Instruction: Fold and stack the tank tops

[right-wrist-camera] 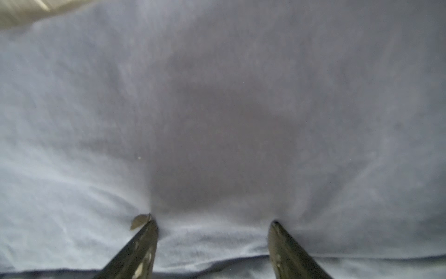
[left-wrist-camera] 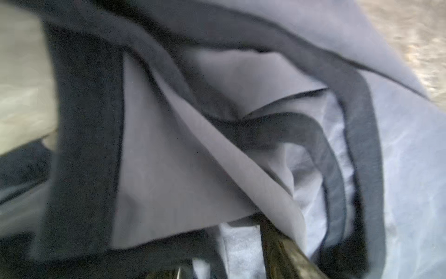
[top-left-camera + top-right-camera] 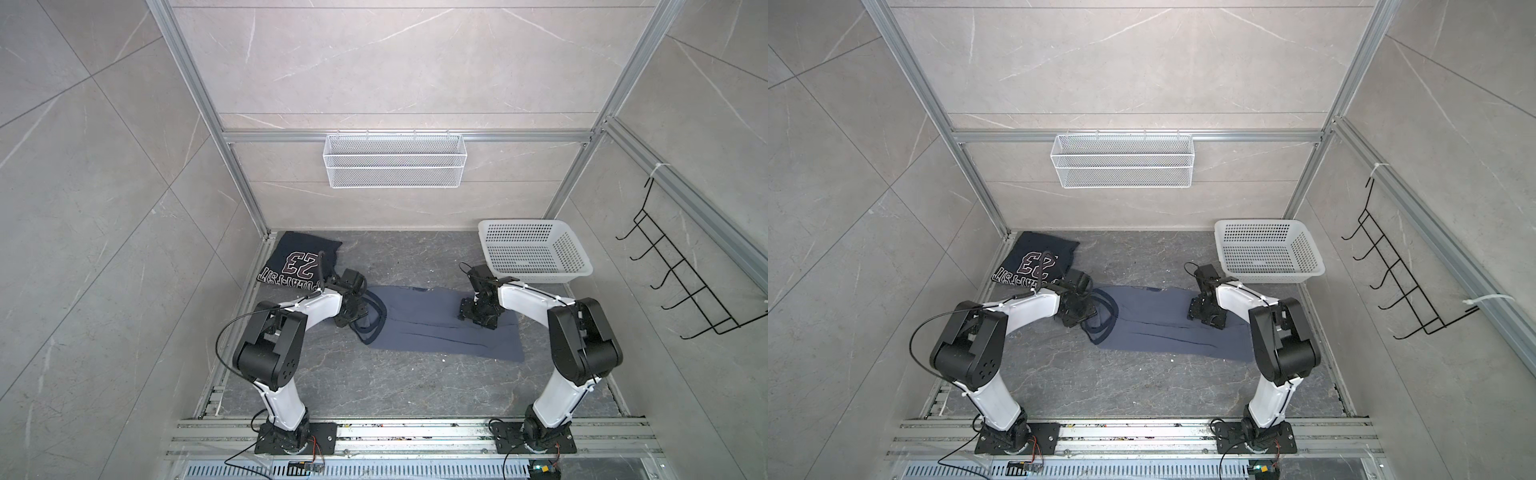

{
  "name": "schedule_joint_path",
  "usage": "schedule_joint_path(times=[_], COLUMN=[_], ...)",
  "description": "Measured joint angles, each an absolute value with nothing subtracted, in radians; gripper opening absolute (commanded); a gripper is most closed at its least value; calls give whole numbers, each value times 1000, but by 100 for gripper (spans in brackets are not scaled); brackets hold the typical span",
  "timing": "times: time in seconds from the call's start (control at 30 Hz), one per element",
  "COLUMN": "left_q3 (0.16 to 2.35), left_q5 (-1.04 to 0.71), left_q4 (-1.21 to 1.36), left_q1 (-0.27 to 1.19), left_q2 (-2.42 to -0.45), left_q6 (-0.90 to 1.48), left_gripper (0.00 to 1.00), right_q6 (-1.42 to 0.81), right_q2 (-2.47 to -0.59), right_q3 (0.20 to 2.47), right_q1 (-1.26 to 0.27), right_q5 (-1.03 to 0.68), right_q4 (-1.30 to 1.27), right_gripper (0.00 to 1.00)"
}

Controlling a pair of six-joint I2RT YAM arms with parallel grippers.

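Figure: you see the slate-blue tank top lying flat across the middle of the table. The right claw is set down on the shirt's right part, its two fingers spread apart, tips pressing into cloth that lies between and ahead of them. Your left claw sits at the shirt's left end among the dark-trimmed straps, where cloth drapes over its fingers, so you cannot tell whether they pinch it. The navy tank top printed "23" lies folded in the far left corner, beyond that claw.
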State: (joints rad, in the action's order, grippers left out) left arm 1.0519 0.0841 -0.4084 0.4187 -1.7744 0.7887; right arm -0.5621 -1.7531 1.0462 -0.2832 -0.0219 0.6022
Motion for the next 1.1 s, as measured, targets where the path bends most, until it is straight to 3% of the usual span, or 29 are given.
schedule_joint_path(times=[0.23, 0.5, 0.77, 0.93, 1.1], left_q3=[1359, 1861, 2384, 2456, 2336], left_q5=[97, 139, 222, 257, 244], left_q4=[-509, -650, -865, -944, -936], left_q1=[440, 441, 430, 401, 384], left_q2=[-1994, -2311, -2593, -2600, -2486], left_q6=[709, 567, 428, 371, 352], left_gripper=[54, 56, 73, 81, 80], right_q6=[-641, -800, -921, -919, -850], right_q2=[-1599, -1538, -1635, -1647, -1574], right_q3=[870, 793, 913, 942, 957], right_q1=[-333, -597, -881, -942, -876], right_q5=[-40, -34, -96, -146, -88], right_q4=[590, 551, 517, 544, 635], right_gripper=[74, 74, 75, 77, 77])
